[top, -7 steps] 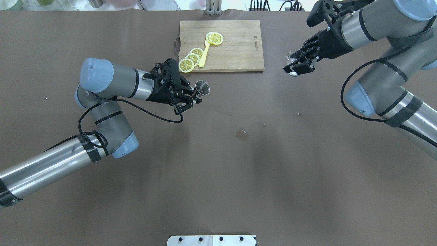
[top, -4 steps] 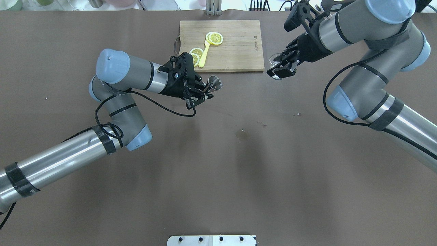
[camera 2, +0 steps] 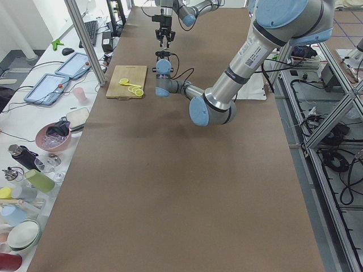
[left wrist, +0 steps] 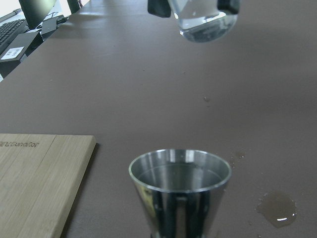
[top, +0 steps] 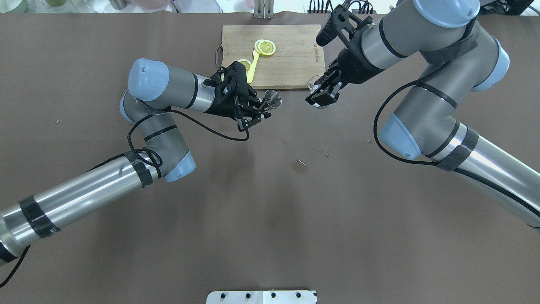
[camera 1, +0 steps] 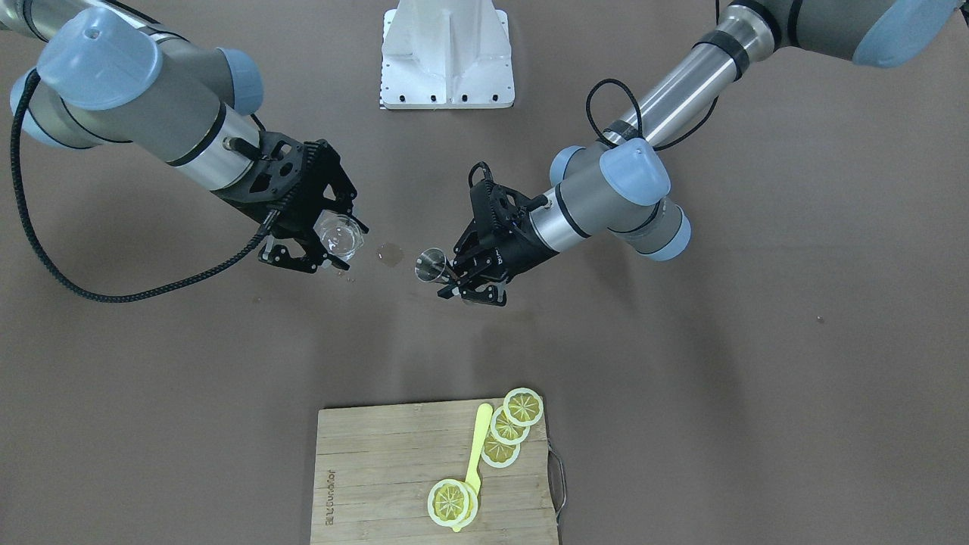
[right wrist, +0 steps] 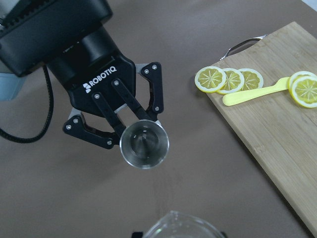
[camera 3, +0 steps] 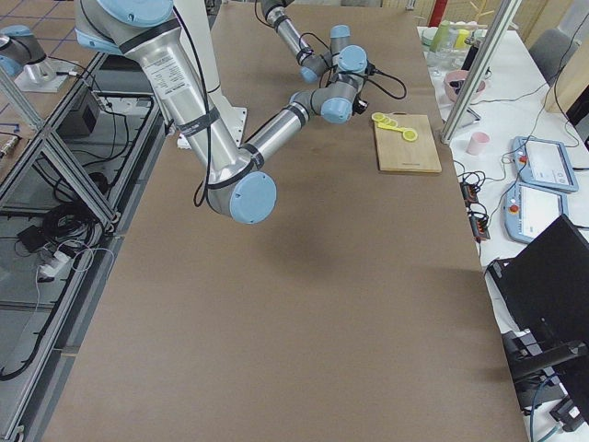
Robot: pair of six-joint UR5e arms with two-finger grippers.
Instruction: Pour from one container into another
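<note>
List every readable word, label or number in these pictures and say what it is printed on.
"ROBOTIQ": on the body of the left end effector, which holds the metal cup.
Cutting board: a printed brand mark near its edge, too blurred to read for certain.
Nothing else is legible.

Bench (top: pixel 270 245) surfaced in brown matting, evenly lit, faint shadows only. White side table (camera 2: pixel 22 122) alongside carries tablets (camera 2: pixel 74 65), a pink bowl (camera 2: pixel 52 137) and a cup (camera 2: pixel 77 94). Aluminium framing (camera 3: pixel 57 147) stands over a floor (camera 3: pixel 23 322) strewn with cables (camera 3: pixel 55 230).
</note>
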